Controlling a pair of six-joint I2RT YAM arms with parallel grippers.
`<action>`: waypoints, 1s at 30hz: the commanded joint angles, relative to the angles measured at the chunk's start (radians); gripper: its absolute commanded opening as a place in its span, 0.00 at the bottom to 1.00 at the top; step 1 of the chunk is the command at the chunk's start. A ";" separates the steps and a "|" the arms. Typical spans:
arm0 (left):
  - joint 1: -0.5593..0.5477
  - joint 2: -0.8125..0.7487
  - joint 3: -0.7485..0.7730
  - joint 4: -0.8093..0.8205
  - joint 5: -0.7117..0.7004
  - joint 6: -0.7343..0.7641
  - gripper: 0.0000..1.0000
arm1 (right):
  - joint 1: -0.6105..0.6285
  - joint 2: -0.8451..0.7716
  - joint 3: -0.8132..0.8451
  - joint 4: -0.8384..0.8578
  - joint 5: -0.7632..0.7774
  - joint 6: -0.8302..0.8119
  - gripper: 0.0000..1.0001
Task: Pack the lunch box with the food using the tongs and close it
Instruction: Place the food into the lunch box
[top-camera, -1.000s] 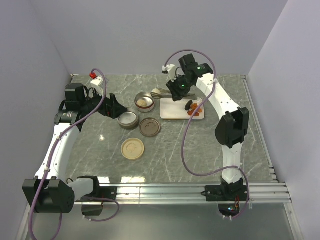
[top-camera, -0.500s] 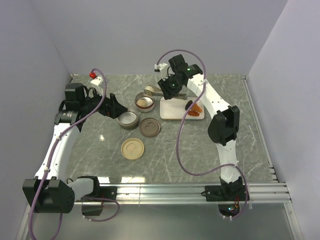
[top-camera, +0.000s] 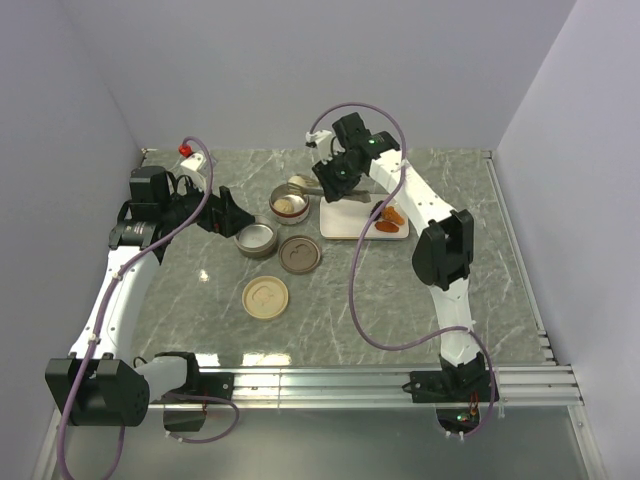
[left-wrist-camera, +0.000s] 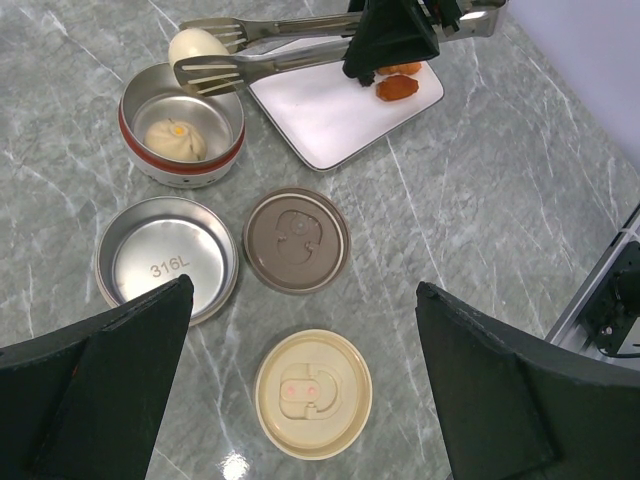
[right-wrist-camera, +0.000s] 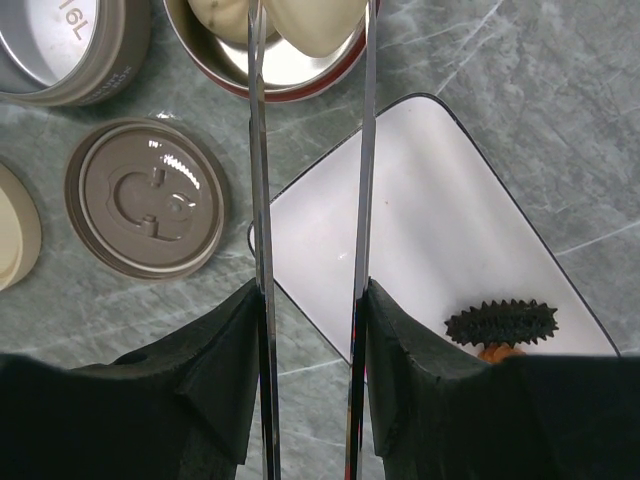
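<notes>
Silver tongs (left-wrist-camera: 270, 62), clamped in our right gripper (right-wrist-camera: 310, 320), are pinching one cream ball (left-wrist-camera: 195, 45) above the red-banded bowl (left-wrist-camera: 135, 100) — a second ball (left-wrist-camera: 175, 137) is lying inside. Our left gripper (top-camera: 226, 213) is hanging released.

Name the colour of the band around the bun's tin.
Red band on the tin; clearest in the left wrist view.

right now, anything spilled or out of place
Nothing stands out. One bun sits in the red-banded bowl, the tongs hold a second bun by its rim, the other food is on the white plate.
</notes>
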 joint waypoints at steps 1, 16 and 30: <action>0.004 -0.018 0.022 0.030 0.008 -0.008 1.00 | 0.012 -0.002 0.019 0.037 -0.009 0.016 0.47; 0.004 -0.010 0.035 0.017 0.005 0.002 0.99 | 0.026 0.006 0.025 0.034 0.014 0.020 0.63; 0.004 -0.018 0.037 0.011 -0.003 0.005 0.99 | 0.024 -0.086 -0.015 0.057 0.062 0.014 0.45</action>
